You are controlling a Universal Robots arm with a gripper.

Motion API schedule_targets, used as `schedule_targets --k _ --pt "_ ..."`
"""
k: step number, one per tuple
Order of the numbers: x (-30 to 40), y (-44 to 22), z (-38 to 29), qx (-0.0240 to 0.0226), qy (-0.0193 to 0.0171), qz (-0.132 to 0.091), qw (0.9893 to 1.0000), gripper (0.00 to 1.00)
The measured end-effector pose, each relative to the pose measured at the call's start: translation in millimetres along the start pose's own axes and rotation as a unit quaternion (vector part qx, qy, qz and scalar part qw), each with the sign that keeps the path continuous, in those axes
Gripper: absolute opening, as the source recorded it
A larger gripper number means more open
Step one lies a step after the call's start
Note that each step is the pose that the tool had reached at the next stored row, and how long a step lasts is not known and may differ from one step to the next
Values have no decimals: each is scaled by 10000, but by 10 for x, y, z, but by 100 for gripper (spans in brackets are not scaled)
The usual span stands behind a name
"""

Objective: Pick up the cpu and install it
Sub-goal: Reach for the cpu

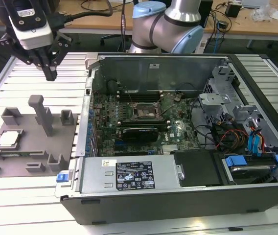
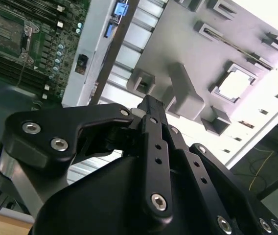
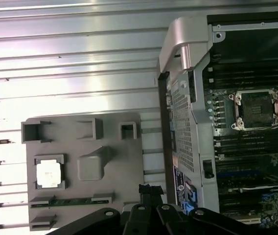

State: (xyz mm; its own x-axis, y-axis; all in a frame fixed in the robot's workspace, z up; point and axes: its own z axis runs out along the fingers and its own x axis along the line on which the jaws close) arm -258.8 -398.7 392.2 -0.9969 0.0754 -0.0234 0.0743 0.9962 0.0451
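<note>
The gripper [image 1: 51,73] hung in the air with its two black fingers drawn together and nothing between them, over the slatted metal table [image 1: 31,200] near the far edge of the grey tray [image 1: 29,136] as the exterior view showed it. In both wrist views the closed fingertips pointed down toward that tray, touching none of it. An upright post [image 1: 42,115] stood near the tray's middle, with smaller raised blocks around the tray's edges. The cpu [image 1: 9,139] lay flat in a square recess of the tray, toward the tray's edge on the exterior view's left, pale silvery top up and well apart from the gripper; the first wrist view showed it [image 3: 49,173] seated in the recess beside the post, and the second wrist view showed it [image 2: 236,83] as a bright square in the same pocket. Just beside the tray, on the exterior view's right, the open computer case [image 1: 153,68] lay on the table with its board exposed. The square metal-framed socket [image 1: 143,110] sat near the middle of that board, dark centre bare. A long black card [image 1: 139,132] lay just in front of the socket, and a labelled grey box [image 1: 129,176] ran along the case's near edge.
</note>
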Motion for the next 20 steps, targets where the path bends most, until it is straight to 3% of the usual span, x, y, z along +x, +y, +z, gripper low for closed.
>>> schedule_targets --k 10,20 --pt "257 -18 -5 0 0 1 10000 11" --pt "430 -31 -9 0 0 2 10000 11"
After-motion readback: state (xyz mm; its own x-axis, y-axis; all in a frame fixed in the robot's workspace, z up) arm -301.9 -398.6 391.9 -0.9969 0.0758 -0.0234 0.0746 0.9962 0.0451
